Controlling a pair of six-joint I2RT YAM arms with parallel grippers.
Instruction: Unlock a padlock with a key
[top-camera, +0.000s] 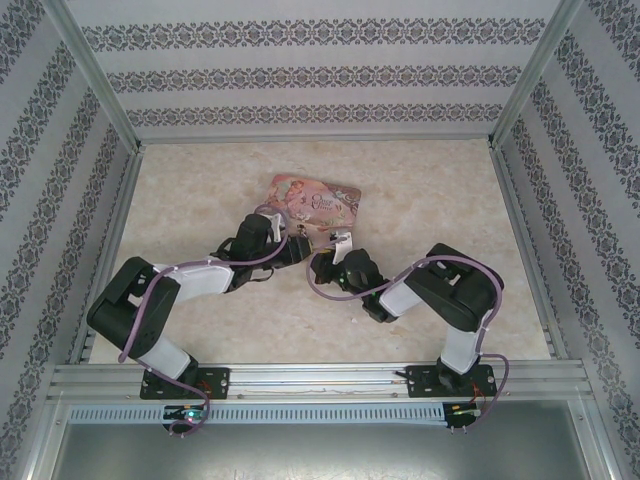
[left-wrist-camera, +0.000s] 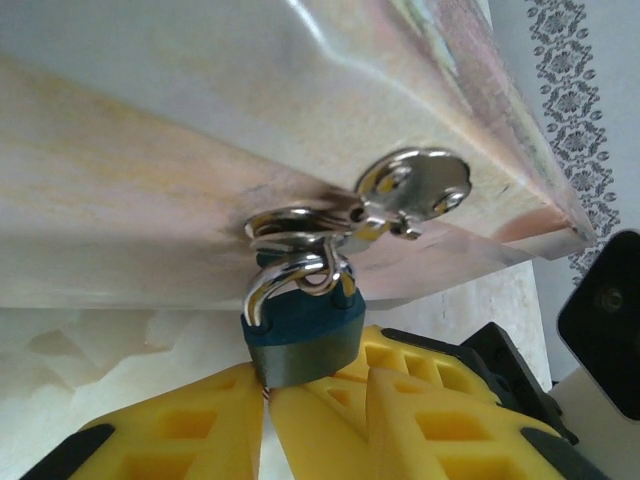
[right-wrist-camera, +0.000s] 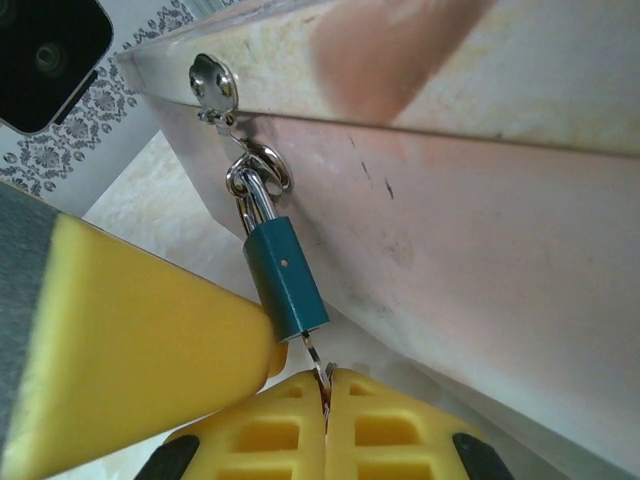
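Turning the key (right-wrist-camera: 317, 362) is the step in hand, by my judgement.

Findings: the right tool (right-wrist-camera: 326, 392), bottom centre of the right wrist view, is clenched on the thin metal blade. The blade's tip enters the underside of the padlock (right-wrist-camera: 285, 282). The padlock hangs by its shackle (right-wrist-camera: 255, 200) from a ring (right-wrist-camera: 268, 172) under the silver hasp (right-wrist-camera: 214, 84) on the side wall of the pink tin (top-camera: 316, 203). The tin lies on the counter (top-camera: 190, 200), just above centre in the top view. The left tool (left-wrist-camera: 265, 405), at the bottom of the left wrist view, has its fingers partly open with a gap visible. Its tips touch the lower edge of the teal body. Whether they pinch anything I cannot tell; it reads as a brace, not a grip.

Recommendation: rotate the right wrist slowly about the blade's own axis, without pulling down, as the flat blade could slip between the pads. The body probably swings on the ring, so the left tool should steady it against the twist.

Risk: side load may bend the blade or shift the tin.
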